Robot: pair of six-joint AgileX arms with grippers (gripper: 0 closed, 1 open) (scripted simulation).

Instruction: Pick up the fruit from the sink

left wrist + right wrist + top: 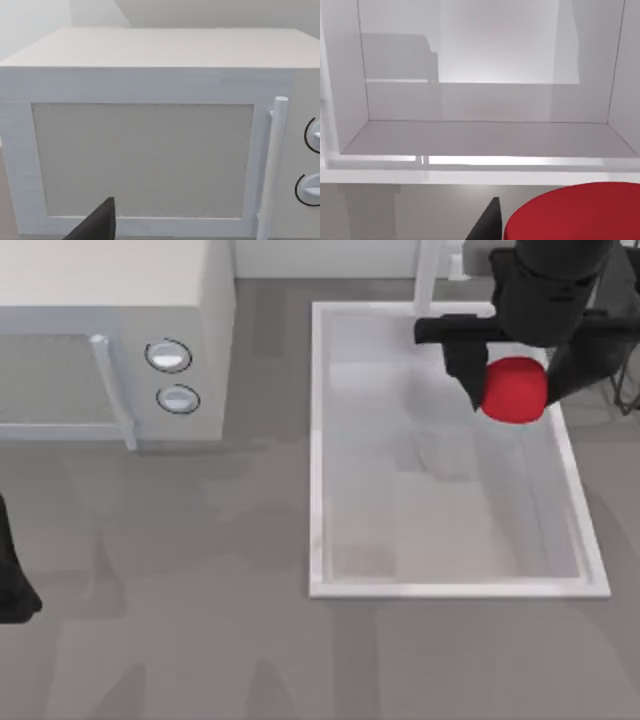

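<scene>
The left tool [12, 590] sits parked at the tabletop's left edge, facing the microwave [110, 350]; I cannot tell its finger state. At the sink's [318, 440] far right, the right tool [512, 390] pinches the fruit [515, 392] between 2 fingers, raised over the basin, so lifting straight up looks unobstructed.

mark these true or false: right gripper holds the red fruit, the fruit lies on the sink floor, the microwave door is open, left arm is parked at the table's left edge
1. The right gripper holds the fruit: true.
2. The fruit lies on the floor of the sink: false, it sits between the right gripper's fingers near the sink's far right corner.
3. The door of the microwave is open: false, it is closed.
4. The left arm is parked at the table's left edge: true.
</scene>
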